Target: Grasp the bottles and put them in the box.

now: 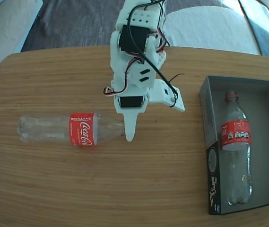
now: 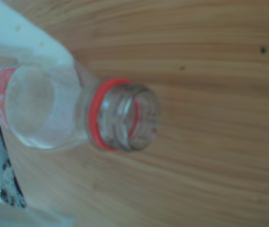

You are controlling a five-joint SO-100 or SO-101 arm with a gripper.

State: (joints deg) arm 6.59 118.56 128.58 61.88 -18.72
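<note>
One bottle (image 1: 236,146) already lies inside the box (image 1: 211,90), at the right in the fixed view. The second bottle (image 1: 73,128) lies on the table (image 1: 54,184), its open neck (image 2: 120,113) at the gripper (image 1: 130,135). The fingers are part open just by it, and they do not grip it. This second one is left.
</note>
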